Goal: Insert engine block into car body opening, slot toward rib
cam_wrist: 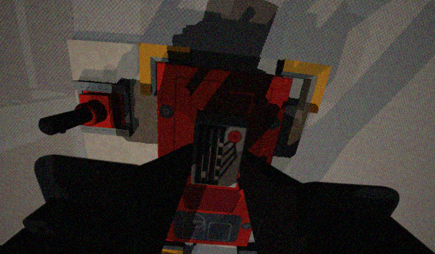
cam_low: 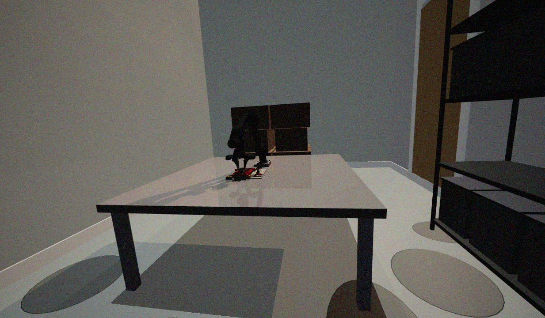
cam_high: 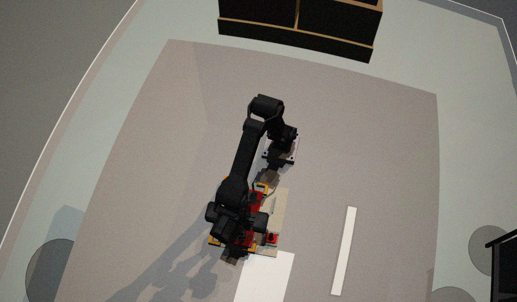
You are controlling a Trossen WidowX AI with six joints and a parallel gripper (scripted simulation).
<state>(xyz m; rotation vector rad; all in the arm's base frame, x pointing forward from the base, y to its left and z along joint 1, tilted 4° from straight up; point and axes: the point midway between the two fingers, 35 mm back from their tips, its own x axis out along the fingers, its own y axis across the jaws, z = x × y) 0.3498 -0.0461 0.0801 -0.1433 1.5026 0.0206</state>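
- In the wrist view, the engine block (cam_wrist: 219,154) is held between the fingertips of the gripper (cam_high: 237,230) (cam_low: 241,169) (cam_wrist: 217,152), which is clamped on its two sides.
- The block is carried over the red car body (cam_high: 255,201) (cam_low: 248,170) (cam_wrist: 169,127); whether it is seated all the way down cannot be told (its lower part is hidden).
- Dark slots are shown along the 9 o'clock side of the block's top, and a round red mark is set near its 1 o'clock corner.
- At 6 o'clock from the block, a grey panel (cam_wrist: 207,226) with a drawn circle and square is seen on the car body.
- Orange corner pieces (cam_wrist: 145,68) (cam_high: 265,187) are placed around the car body, with two of them seen at 11 and 2 o'clock from the block in the wrist view.
- Near 10 o'clock in that view, a black peg (cam_wrist: 63,121) (cam_high: 271,236) is stood up from a small red piece (cam_wrist: 109,113) (cam_high: 268,240), beside the car body.
- A pale board (cam_high: 281,217) (cam_wrist: 108,152) is laid beneath that piece, on the table (cam_high: 327,112) (cam_low: 306,197).
- The black arm (cam_high: 245,150) (cam_low: 237,132) is mounted on a light base plate (cam_high: 296,147), at 1 o'clock from the gripper in the top view.
- A white strip (cam_high: 344,251) is seen at 5 o'clock from that plate (well apart from the car body).
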